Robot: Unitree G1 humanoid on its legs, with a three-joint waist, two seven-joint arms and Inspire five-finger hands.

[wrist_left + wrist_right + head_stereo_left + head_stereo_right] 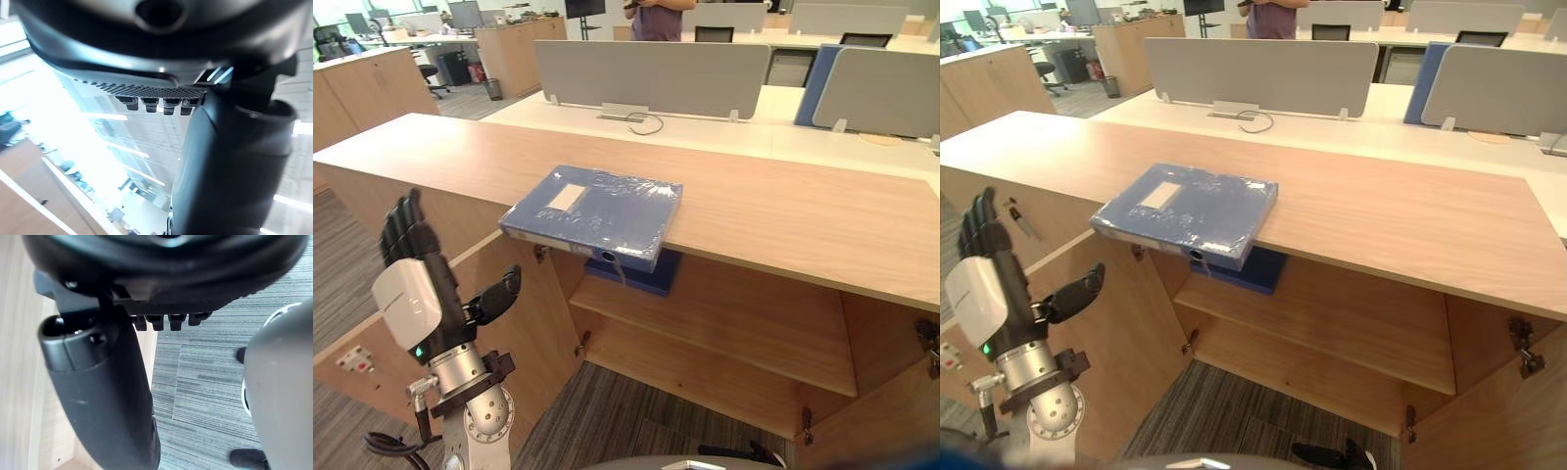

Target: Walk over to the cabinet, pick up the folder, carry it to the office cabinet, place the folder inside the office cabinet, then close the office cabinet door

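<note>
While the folder [592, 211] lies ungrasped at the front edge of the surface [783, 211], left robot hand [408, 302] and right robot hand [105, 401] are open, empty; pickup pending

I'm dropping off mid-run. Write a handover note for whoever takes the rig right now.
Left hand: open, raised in front of the cabinet's open left door, apart from the folder.
Right hand: looks open, holds nothing, low over the carpet.
Blue folder: lying flat on the wooden cabinet top, one corner overhanging the front edge, not yet grasped.
Done: the robot stands at the cabinet.
Left: pick up the folder, carry it, place it inside, close the door.
Note: another blue item lies on the upper shelf.
</note>
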